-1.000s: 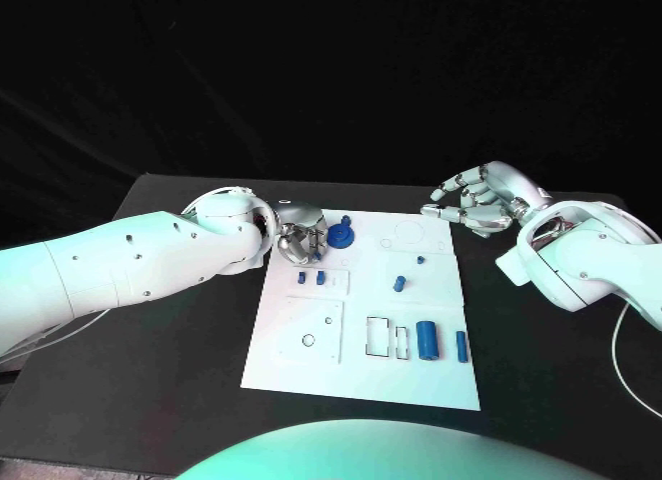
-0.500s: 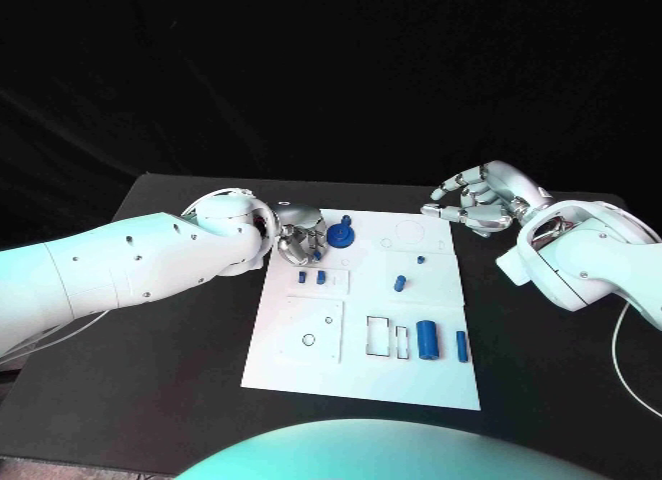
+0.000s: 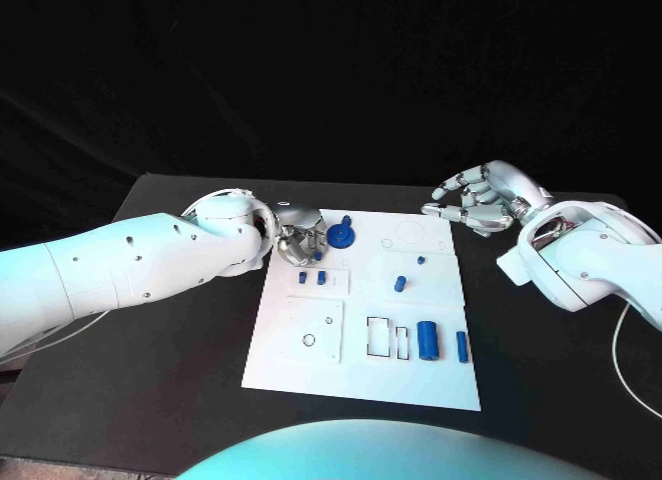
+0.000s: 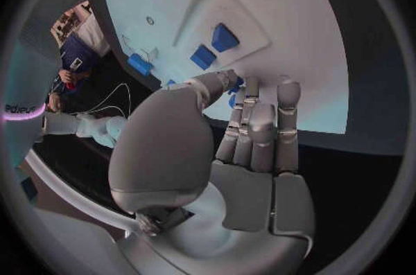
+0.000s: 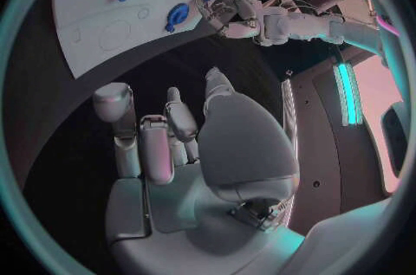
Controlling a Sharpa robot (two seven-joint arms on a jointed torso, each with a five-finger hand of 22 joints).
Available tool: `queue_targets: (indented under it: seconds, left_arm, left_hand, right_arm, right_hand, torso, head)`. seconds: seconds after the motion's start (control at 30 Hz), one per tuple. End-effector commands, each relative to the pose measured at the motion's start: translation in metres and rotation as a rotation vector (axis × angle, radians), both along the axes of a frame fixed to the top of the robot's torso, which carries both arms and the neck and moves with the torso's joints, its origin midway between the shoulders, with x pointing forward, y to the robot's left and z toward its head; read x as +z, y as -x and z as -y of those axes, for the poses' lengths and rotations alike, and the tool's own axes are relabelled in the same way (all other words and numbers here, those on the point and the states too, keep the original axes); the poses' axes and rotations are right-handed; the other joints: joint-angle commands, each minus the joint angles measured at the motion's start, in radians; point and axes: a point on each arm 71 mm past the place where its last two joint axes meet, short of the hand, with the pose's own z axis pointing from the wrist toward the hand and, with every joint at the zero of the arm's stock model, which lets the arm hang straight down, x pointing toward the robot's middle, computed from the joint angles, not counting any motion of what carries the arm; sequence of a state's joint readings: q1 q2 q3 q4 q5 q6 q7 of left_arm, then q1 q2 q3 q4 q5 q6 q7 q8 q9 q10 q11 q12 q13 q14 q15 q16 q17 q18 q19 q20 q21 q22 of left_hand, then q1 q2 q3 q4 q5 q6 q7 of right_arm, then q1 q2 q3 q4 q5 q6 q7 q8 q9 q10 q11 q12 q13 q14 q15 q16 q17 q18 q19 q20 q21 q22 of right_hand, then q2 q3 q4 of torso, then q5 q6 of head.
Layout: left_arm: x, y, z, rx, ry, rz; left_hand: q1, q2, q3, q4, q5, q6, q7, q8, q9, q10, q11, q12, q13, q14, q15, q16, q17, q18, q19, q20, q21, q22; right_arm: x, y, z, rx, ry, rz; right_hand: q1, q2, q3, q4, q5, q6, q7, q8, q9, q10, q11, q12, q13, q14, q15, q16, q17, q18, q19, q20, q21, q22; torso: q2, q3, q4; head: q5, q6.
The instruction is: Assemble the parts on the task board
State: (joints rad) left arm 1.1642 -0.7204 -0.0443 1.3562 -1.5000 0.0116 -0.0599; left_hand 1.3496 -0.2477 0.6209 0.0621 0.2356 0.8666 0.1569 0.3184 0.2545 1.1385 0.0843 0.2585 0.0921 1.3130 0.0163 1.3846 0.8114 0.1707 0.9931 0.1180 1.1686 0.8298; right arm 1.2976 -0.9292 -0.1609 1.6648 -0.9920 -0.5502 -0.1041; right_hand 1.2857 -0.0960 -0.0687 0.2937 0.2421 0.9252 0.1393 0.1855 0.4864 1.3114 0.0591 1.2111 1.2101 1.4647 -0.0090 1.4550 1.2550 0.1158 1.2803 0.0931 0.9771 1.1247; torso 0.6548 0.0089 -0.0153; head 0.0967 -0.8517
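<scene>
**Left hand at the round blue part, right hand waiting off the board**

I see the white board [image 3: 363,300] lying flat in the middle of the black counter [image 3: 173,340]. My left hand [image 3: 298,240] is at the far left corner of the board. Its fingers are curled close to the round blue part [image 3: 340,236] there. I cannot tell if it really holds that part or just touches it. Two small blue blocks [image 3: 311,278] sit on the board just on my side of that hand. A small blue peg [image 3: 400,283] stands near the middle of the board. Two bigger blue pieces [image 3: 428,341] lie near the board's near right corner, beside a black-lined slot [image 3: 379,337]. My right hand [image 3: 475,203] hangs off the board's far right corner. Its fingers are curled in and hold nothing.
</scene>
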Motion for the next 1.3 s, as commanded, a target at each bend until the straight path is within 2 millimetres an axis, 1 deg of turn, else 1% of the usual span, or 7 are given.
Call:
queue_targets:
  seconds: [0.03, 0.37, 0.57, 1.0, 1.2, 1.27, 1.3]
  left_arm:
    - [0.0, 0.0, 0.001, 0.003, 0.0, -0.002]
    - [0.0, 0.0, -0.002, 0.01, -0.006, -0.006]
    - [0.0, 0.001, -0.006, 0.018, -0.003, 0.001]
    - [0.001, 0.0, -0.01, 0.031, -0.001, 0.011]
    - [0.005, -0.002, -0.018, 0.05, 0.014, 0.036]
    - [0.009, -0.004, -0.022, 0.064, 0.029, 0.049]
    - [0.01, -0.004, -0.024, 0.07, 0.038, 0.054]
  left_hand:
    - [-0.002, -0.005, -0.002, 0.006, 0.004, -0.007, -0.001, -0.003, -0.001, 0.004, 0.002, -0.005, 0.001, -0.006, 0.002, -0.005, -0.001, -0.007, 0.0, 0.003, -0.003, -0.001]
    - [-0.003, -0.008, -0.002, 0.006, 0.004, -0.013, 0.0, -0.008, -0.003, 0.002, 0.003, -0.009, 0.002, -0.009, 0.002, -0.007, -0.009, -0.006, -0.004, 0.004, -0.007, -0.006]
    - [-0.008, -0.014, -0.006, 0.01, 0.003, -0.021, -0.006, -0.015, -0.006, -0.014, 0.007, -0.021, 0.001, -0.019, 0.005, -0.013, -0.026, -0.004, -0.015, 0.005, -0.017, -0.021]
    - [-0.003, -0.012, -0.005, 0.008, 0.004, -0.015, -0.004, -0.014, -0.005, -0.024, 0.01, -0.025, 0.002, -0.027, 0.008, -0.017, -0.04, -0.002, -0.025, 0.007, -0.026, -0.034]
    - [0.011, -0.008, 0.002, 0.002, 0.005, -0.013, -0.003, -0.017, -0.006, -0.05, 0.018, -0.034, 0.003, -0.039, 0.014, -0.022, -0.058, 0.0, -0.033, 0.012, -0.033, -0.045]
    - [0.016, -0.005, 0.006, -0.001, 0.005, -0.009, -0.002, -0.016, -0.005, -0.055, 0.02, -0.036, 0.003, -0.052, 0.016, -0.031, -0.087, 0.003, -0.042, 0.013, -0.039, -0.054]
    - [0.019, -0.003, 0.008, -0.003, 0.005, -0.007, -0.002, -0.016, -0.005, -0.057, 0.021, -0.036, 0.003, -0.055, 0.016, -0.033, -0.093, 0.003, -0.043, 0.013, -0.04, -0.055]
  right_arm:
    - [0.001, 0.0, -0.001, 0.006, -0.005, 0.011]
    - [0.0, 0.0, 0.0, 0.004, -0.004, 0.008]
    - [0.0, 0.0, 0.001, 0.003, -0.003, 0.008]
    - [0.0, 0.0, 0.001, 0.002, -0.003, 0.007]
    - [-0.001, -0.001, 0.003, 0.0, 0.006, -0.008]
    - [-0.003, -0.002, 0.004, -0.001, 0.017, -0.023]
    - [-0.004, -0.003, 0.005, 0.001, 0.023, -0.029]
  right_hand:
    - [0.002, 0.004, -0.006, -0.001, 0.004, -0.007, -0.001, 0.004, 0.001, 0.002, -0.003, -0.001, 0.001, 0.039, -0.007, -0.003, 0.001, 0.012, 0.001, -0.002, -0.002, 0.001]
    - [0.003, 0.004, -0.006, -0.001, 0.004, -0.008, -0.001, 0.005, 0.002, 0.002, -0.003, -0.001, -0.001, 0.038, -0.007, -0.004, -0.001, 0.012, 0.0, -0.002, -0.005, -0.001]
    - [0.003, 0.004, -0.006, -0.001, 0.004, -0.008, -0.001, 0.005, 0.002, 0.002, -0.003, -0.001, -0.001, 0.038, -0.007, -0.004, -0.001, 0.012, 0.0, -0.002, -0.005, -0.001]
    - [0.003, 0.004, -0.006, -0.001, 0.004, -0.008, -0.001, 0.005, 0.002, 0.002, -0.003, -0.001, -0.001, 0.038, -0.007, -0.004, -0.001, 0.012, 0.0, -0.002, -0.005, -0.001]
    - [0.005, 0.004, -0.006, -0.002, 0.004, -0.01, -0.001, 0.006, 0.002, 0.0, -0.003, -0.006, -0.006, 0.038, -0.007, -0.005, -0.002, 0.013, 0.0, -0.002, -0.009, -0.003]
    - [0.028, 0.006, 0.0, -0.004, 0.005, -0.014, 0.0, 0.008, 0.003, -0.01, -0.003, -0.02, -0.022, 0.038, -0.007, -0.007, -0.005, 0.013, 0.0, -0.002, -0.015, -0.005]
    - [0.066, 0.006, 0.01, -0.006, 0.004, -0.017, 0.0, 0.013, 0.004, -0.047, -0.003, -0.069, -0.069, 0.038, -0.007, -0.008, -0.003, 0.015, -0.005, -0.002, -0.03, -0.014]
  torso:
    - [0.0, 0.0002, -0.0005]
    - [0.0, -0.0003, 0.0001]
    - [0.0, -0.0005, 0.0]
    - [0.0, -0.0002, -0.0007]
    - [0.0, 0.0002, -0.0007]
    - [-0.001, 0.0001, -0.0011]
    - [-0.001, 0.0, -0.0012]
  head:
    - [0.0, 0.001]
    - [-0.001, 0.001]
    - [-0.001, 0.002]
    - [0.0, 0.003]
    - [-0.002, 0.005]
    - [-0.003, 0.005]
    - [-0.003, 0.005]
